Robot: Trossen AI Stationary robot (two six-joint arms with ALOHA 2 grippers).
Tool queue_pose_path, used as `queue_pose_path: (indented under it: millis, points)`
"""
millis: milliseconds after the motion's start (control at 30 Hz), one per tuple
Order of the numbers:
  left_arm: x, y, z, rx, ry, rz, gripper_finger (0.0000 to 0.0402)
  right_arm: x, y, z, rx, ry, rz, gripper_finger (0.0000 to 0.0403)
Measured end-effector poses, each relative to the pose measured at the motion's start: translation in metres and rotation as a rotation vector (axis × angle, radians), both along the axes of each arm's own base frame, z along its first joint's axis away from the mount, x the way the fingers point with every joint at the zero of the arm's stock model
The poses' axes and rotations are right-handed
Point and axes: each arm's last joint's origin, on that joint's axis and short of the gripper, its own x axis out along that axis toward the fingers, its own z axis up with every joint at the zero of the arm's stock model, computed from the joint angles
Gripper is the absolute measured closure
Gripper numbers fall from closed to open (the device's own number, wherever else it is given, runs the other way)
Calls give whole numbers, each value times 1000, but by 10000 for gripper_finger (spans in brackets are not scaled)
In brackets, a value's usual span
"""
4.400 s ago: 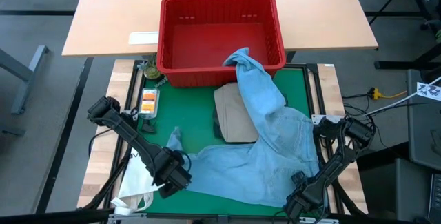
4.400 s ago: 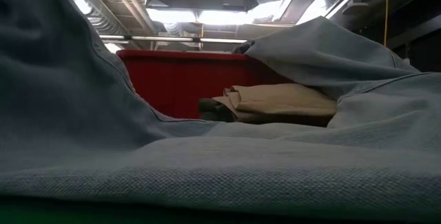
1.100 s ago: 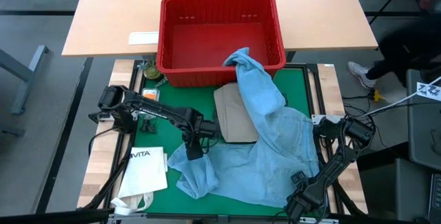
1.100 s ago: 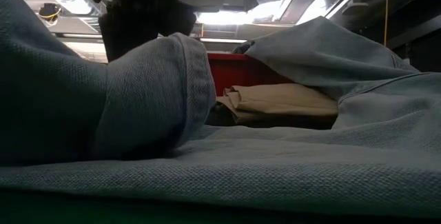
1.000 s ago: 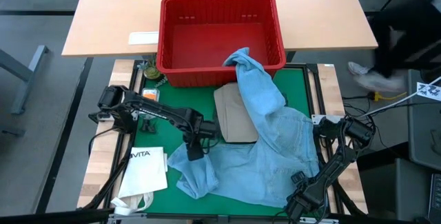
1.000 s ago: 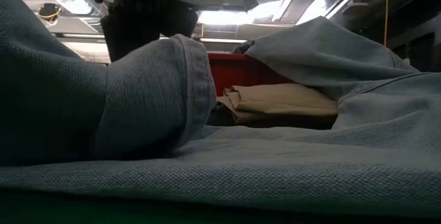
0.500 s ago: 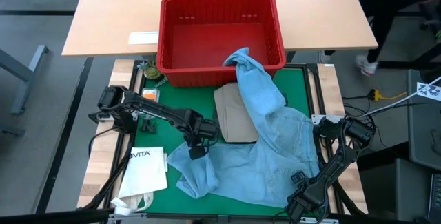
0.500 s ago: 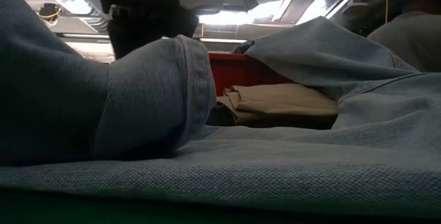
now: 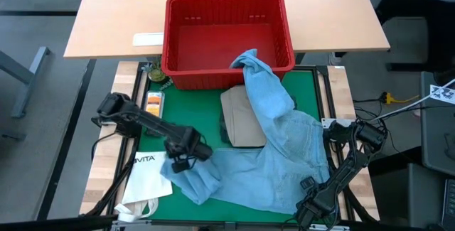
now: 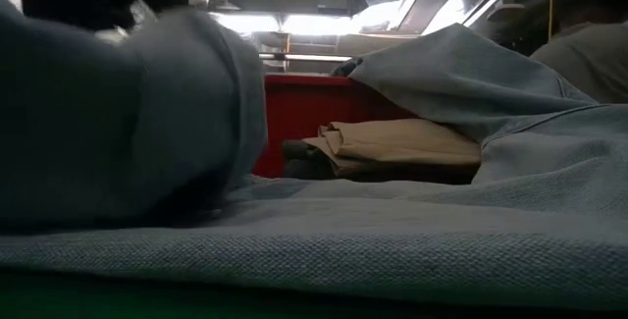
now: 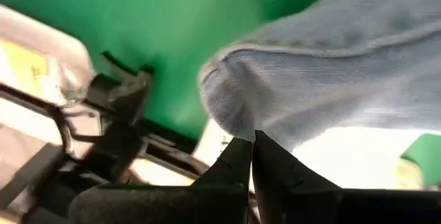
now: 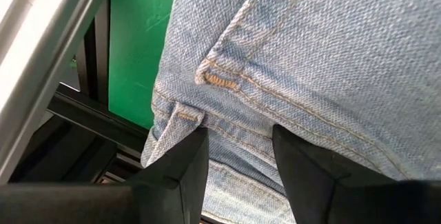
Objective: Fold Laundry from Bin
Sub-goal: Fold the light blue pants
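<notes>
The low view is mostly blocked by light blue denim jeans heaped close to the lens, so only a strip of the red ribbed plastic bin and the edge of a folded khaki-tan garment show behind them. From above, one pair of jeans sprawls across the green mat, one leg climbing over the bin's near rim while the other leg bunches toward the left front of the mat. The khaki-tan garment lies just in front of the bin, half covered by that denim (a dark edge beneath it is too hidden to identify). The bin's floor shows bare red. The left gripper sits over the bunched leg end, and in its wrist view its fingers are clenched together with the denim hem right at their tips; whether cloth is pinched between them cannot be made out. The right gripper rests at the mat's front right corner, its fingers spread apart over the jeans' seam. A white cloth tote bag printed "VITA" lies beside the left gripper, partly cut off.
</notes>
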Motion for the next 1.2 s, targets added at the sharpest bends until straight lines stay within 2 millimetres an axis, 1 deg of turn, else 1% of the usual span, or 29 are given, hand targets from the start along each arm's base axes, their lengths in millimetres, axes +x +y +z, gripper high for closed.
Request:
queue_pose_path:
  millis: [67, 167, 300, 433, 533, 667, 767, 867, 1000, 1100, 1200]
  points:
    - [0, -9, 9, -32, -49, 26, 401, 0, 0, 0, -2, -2, 0, 237]
    - [-3, -23, 28, -50, -89, 122, 401, 0, 0, 0, -2, -1, -1, 237]
    - [-7, -46, 48, -64, -154, 189, 401, 0, 0, 0, 1, 6, -4, 237]
    - [-17, -68, 69, -84, -212, 244, 401, 0, 0, 0, 2, 8, -5, 237]
    - [-25, -82, 77, -65, -252, 253, 401, 0, 0, 0, 1, 6, -5, 237]
    - [-38, -96, 79, -57, -267, 237, 401, 0, 0, 0, -2, 3, -4, 237]
    - [-49, -96, 88, -61, -281, 283, 401, 0, 0, 0, 3, 12, -6, 237]
    - [-64, -91, 99, -62, -311, 356, 401, -1, 0, 0, 10, 21, -2, 237]
    - [-92, -78, 110, -53, -333, 494, 401, -1, -1, 0, 0, 28, -2, 237]
    - [-115, -71, 106, -35, -284, 599, 401, -3, -4, 1, -29, 46, -1, 237]
    - [-136, -65, 96, -8, -173, 699, 402, -4, -6, 9, -93, 72, 1, 237]
